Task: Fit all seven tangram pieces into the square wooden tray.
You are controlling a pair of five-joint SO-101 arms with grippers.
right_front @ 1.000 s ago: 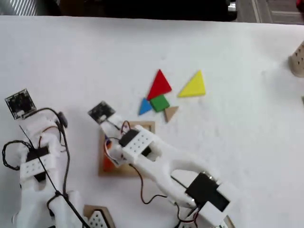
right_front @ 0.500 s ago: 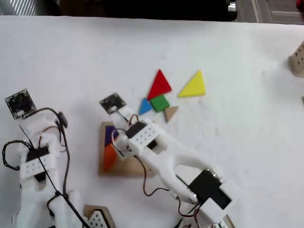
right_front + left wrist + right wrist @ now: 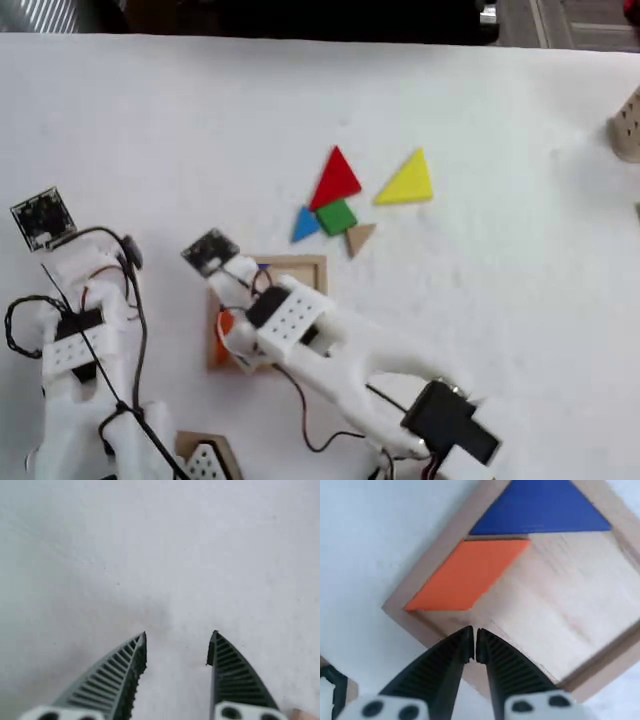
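**Position of task items.** The wooden tray (image 3: 300, 263) lies on the white counter (image 3: 480, 300), directly beneath the right arm (image 3: 340, 355). In the right wrist view, two pieces are seated in the tray. A dark blue triangle (image 3: 540, 507) sits in one corner. An orange parallelogram (image 3: 467, 572) lies beside it, its long axis running along the adjoining rim. The rest of the tray floor is bare wood.

Five pieces lie loose in a cluster beyond the tray's far rim:
- red triangle (image 3: 336, 178)
- yellow triangle (image 3: 408, 180)
- green square (image 3: 337, 216)
- small blue triangle (image 3: 305, 225)
- small tan triangle (image 3: 359, 237)

The last two are nearest the tray.

**Governing relation.** The cluster lies farther from the arm bases than the right gripper (image 3: 474, 641). The right arm is judged clearly nearer to it than the left arm (image 3: 70, 340).

**Grippers.** The right gripper is clenched almost fully and holds nothing. Its tips hover over the tray rim near a corner, just beside the orange parallelogram. The left gripper (image 3: 176, 650) is spread apart and empty above bare counter.
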